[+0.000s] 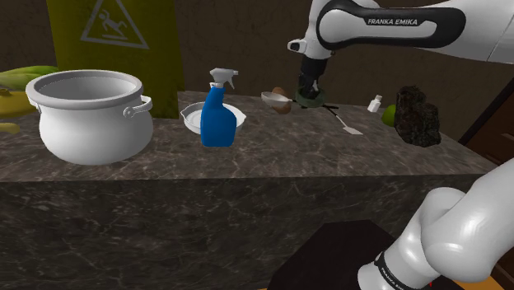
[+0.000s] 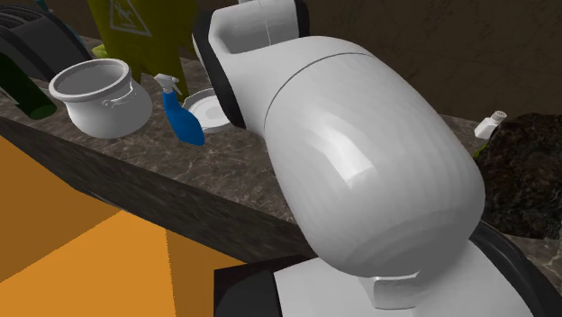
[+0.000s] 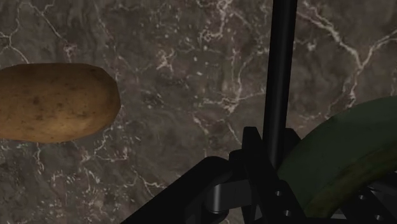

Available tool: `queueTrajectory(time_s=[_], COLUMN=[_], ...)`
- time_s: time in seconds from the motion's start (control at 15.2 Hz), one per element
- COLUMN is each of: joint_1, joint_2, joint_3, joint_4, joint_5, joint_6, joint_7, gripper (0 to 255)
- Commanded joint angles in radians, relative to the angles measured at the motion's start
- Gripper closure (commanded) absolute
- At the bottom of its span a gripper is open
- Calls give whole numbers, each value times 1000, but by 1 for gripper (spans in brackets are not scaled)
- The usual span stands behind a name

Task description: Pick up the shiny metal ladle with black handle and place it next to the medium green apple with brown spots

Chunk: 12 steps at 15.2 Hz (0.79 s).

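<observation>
On the dark veined counter [image 1: 280, 152], listed from the shoulder view's left: one large white pot [image 1: 86, 115], open-topped, with two side handles; one blue spray bottle [image 1: 217, 119] with a white trigger, upright in front of a shallow white dish [image 1: 191, 115]; one ladle's pale head [image 1: 270, 97] with a brown potato [image 1: 283, 105] just beside it, not in it. The ladle [image 3: 280, 70]: lying flat on the counter, its black handle running from the fingers [image 3: 191, 197] toward that pale head; a separate spatula lies near but apart from the green apple [image 1: 388, 116]. The apple is half hidden behind a dark rough lump [image 1: 416, 115], with a small white-capped bottle [image 1: 375, 103] close by. One dark green curved item [image 3: 343, 153] sits just beside the fingers. Whether the fingers are spread or pinching the handle cannot be told. Writing: "FRANKA EMIKA" on the arm [image 1: 387, 23]; the yellow sign [image 1: 111, 33] carries a slipping-figure triangle.
</observation>
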Motion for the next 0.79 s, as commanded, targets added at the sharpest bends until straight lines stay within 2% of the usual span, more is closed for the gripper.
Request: queueTrajectory(time_s=[0.0, 0.53, 0.73], joint_1=[0, 2, -28], joint_2=[-1, 20, 14], joint_3=[1, 3, -41], joint_4=[27, 153, 146], joint_5=[1, 5, -2], joint_6=[-28, -132, -119], joint_7=[-4, -19, -91], gripper=[255, 255, 255])
